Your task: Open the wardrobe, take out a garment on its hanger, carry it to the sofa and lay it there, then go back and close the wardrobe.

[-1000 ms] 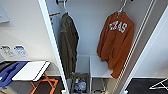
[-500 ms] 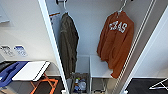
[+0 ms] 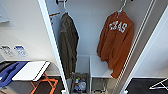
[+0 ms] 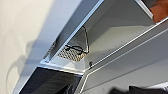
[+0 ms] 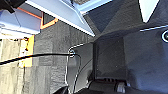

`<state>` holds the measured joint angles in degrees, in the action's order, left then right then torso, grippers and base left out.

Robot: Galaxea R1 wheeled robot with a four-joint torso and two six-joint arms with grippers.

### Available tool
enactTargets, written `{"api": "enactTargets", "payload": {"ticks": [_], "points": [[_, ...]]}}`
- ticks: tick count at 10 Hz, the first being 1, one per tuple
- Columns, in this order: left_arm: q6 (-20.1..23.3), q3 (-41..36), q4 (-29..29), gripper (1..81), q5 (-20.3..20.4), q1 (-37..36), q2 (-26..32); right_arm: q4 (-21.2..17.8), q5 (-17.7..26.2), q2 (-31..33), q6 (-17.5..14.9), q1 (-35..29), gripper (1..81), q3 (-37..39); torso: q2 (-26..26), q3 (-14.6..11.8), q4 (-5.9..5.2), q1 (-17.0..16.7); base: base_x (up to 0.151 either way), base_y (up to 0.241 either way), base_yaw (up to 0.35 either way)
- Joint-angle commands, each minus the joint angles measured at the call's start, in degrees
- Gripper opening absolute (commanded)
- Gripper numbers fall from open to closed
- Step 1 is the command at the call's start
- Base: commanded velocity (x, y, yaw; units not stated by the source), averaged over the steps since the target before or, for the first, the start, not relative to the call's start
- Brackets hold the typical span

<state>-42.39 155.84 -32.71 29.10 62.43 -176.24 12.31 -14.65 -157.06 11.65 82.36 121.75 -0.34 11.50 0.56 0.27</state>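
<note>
The wardrobe (image 3: pixel 87 30) stands open in front of me, its left door (image 3: pixel 50 45) and right door (image 3: pixel 155 57) swung out. Inside on the right hangs the garment (image 3: pixel 116 47), a burnt-orange hooded sweatshirt with white letters, on its thin white hanger (image 3: pixel 122 6) hooked over the rail. A corner of the orange fabric (image 4: pixel 160 11) shows in the left wrist view, above the wardrobe's white panels (image 4: pixel 120 32). A dark bit of my left gripper (image 4: pixel 140 89) sits at that picture's edge, apart from the garment. My right gripper (image 5: pixel 100 88) is well above the grey carpet (image 5: pixel 50 37).
A dark olive jacket (image 3: pixel 68 45) hangs at the wardrobe's left. Below are a white shelf (image 3: pixel 98 67) and a wire basket (image 3: pixel 79 83) (image 4: pixel 71 53). A folding table (image 3: pixel 31 71) with orange legs stands left of the doors. A white wire frame (image 3: pixel 160 85) lies on the floor at right.
</note>
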Motion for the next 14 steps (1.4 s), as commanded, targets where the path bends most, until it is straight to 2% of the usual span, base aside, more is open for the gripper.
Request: {"api": "enactTargets", "payload": {"ticks": [1, 2, 4, 5, 7, 8, 10, 14], "points": [[-0.24, 11.03, 14.02, 81.1, 3.06, -5.69, -6.48, 1.22, 2.52, 0.58, 0.04, -2.33, 81.1, -1.08, 0.00, 0.00, 0.00, 0.00, 0.000, 0.000, 0.000], [-0.15, 14.20, 19.58, 81.1, 3.94, -5.87, -7.98, 1.22, 2.52, 0.58, 0.04, -2.33, 81.1, -1.26, 0.00, 0.00, 0.00, 0.00, 0.000, 0.000, 0.000], [2.46, 17.83, 25.80, 81.1, 4.21, -6.48, -8.76, 1.31, 2.61, 0.93, 0.04, -2.33, 81.1, -1.87, 0.00, 0.00, 0.00, 0.00, 0.000, 0.000, 0.000], [6.48, 18.09, 30.80, 81.1, 4.21, -6.48, -8.76, 1.39, 2.61, 1.20, 0.04, -2.33, 81.1, -2.49, 0.00, 0.00, 0.00, 0.00, 0.000, 0.000, 0.000], [17.30, 18.01, 47.33, 81.1, 4.30, -6.13, -8.76, 1.40, 2.70, 1.29, 0.04, -2.41, 81.1, -2.75, 0.00, 0.00, 0.00, 0.00, 0.000, 0.000, 0.000], [20.65, 17.92, 51.82, 81.1, 4.47, -5.70, -8.76, 1.40, 2.70, 1.29, 0.04, -2.41, 81.1, -2.75, 0.00, 0.00, 0.00, 0.00, 0.000, 0.000, 0.000], [20.76, 17.83, 54.32, 81.1, 4.56, -4.46, -8.52, 1.40, 2.88, 1.29, 0.04, -2.50, 81.1, -2.75, 0.00, 0.00, 0.00, 0.00, 0.000, 0.000, 0.000], [20.59, 17.74, 57.32, 81.1, 4.48, -0.95, -4.30, 1.40, 3.14, 1.29, 0.04, -2.59, 81.1, -2.75, 0.00, 0.00, 0.00, 0.00, 0.000, 0.000, 0.000]]}}
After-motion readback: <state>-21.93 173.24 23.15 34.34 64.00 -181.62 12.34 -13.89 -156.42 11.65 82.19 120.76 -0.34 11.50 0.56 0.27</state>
